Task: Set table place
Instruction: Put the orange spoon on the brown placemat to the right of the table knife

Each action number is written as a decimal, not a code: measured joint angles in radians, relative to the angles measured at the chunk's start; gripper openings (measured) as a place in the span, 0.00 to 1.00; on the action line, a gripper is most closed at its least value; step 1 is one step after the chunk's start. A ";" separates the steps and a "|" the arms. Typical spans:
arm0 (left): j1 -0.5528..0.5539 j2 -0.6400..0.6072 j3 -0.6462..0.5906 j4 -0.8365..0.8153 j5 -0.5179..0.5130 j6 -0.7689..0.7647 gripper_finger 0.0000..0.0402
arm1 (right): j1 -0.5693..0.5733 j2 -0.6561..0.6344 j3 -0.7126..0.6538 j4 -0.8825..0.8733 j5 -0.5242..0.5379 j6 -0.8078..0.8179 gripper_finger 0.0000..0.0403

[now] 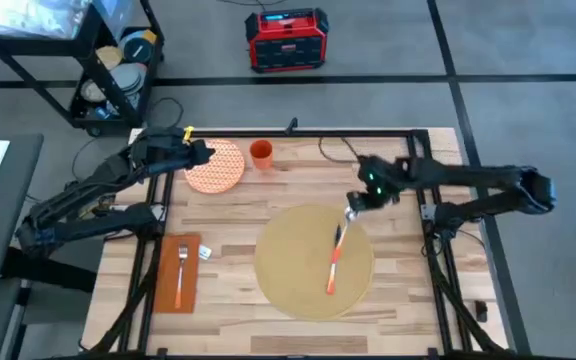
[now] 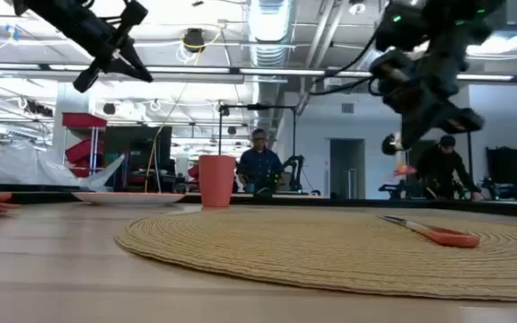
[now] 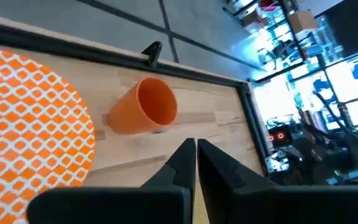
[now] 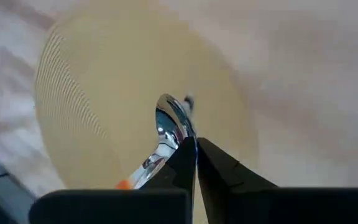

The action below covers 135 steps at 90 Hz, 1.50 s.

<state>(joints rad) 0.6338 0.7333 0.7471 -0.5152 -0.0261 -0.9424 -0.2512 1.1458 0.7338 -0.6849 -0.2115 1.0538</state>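
Observation:
The round tan placemat (image 1: pixel 288 260) lies on the wooden table (image 1: pixel 418 290). An orange-handled knife (image 1: pixel 333 262) lies flat on the mat's right half. My right gripper (image 1: pixel 353 208) hovers over the mat's far right rim, shut on a spoon (image 4: pixel 169 124) with an orange handle. My left gripper (image 1: pixel 204 153) is shut and holds nothing. It hangs in the air over the far edge of the orange-and-white plate (image 1: pixel 215 167), left of the orange cup (image 1: pixel 261 153). My right gripper pinches the spoon between its two shut fingers (image 4: pixel 219 171), on the metal shank (image 4: pixel 157 155) just behind the bowl. The bowl sticks out past the fingertips and the orange handle end (image 4: pixel 123 183) runs back under the gripper. The spoon hangs clear above the placemat (image 4: pixel 104 81).
A fork (image 1: pixel 181 272) lies on an orange napkin (image 1: pixel 178 292) at the near left, with a small pale object (image 1: pixel 205 253) beside it. Bare wood shows to the right of the mat and between mat and napkin. People stand in the room beyond the far edge.

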 joint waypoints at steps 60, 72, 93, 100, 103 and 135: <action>-0.094 0.079 0.000 0.061 0.000 -0.047 0.00 | -0.024 0.004 -0.136 0.036 -0.130 -0.180 0.00; -0.094 0.078 0.000 0.061 -0.001 -0.050 0.00 | -0.030 0.054 -0.135 0.052 -0.166 -0.230 0.00; -0.094 0.078 0.000 0.061 -0.002 -0.050 0.00 | 0.019 0.151 -0.135 0.159 -0.199 -0.231 0.00; -0.094 0.078 0.000 0.061 -0.002 -0.050 0.00 | 0.030 0.174 -0.135 0.189 -0.210 -0.216 0.00; -0.094 0.078 0.000 0.061 -0.002 -0.050 0.00 | 0.033 0.182 -0.135 0.197 -0.211 -0.214 0.00; -0.094 0.078 0.000 0.058 -0.004 -0.050 0.00 | 0.053 0.203 -0.135 0.226 -0.197 -0.190 0.00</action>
<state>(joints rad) 0.5396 0.8116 0.7475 -0.4575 -0.0299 -0.9920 -0.1983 1.3491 0.5991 -0.4587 -0.4086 0.8635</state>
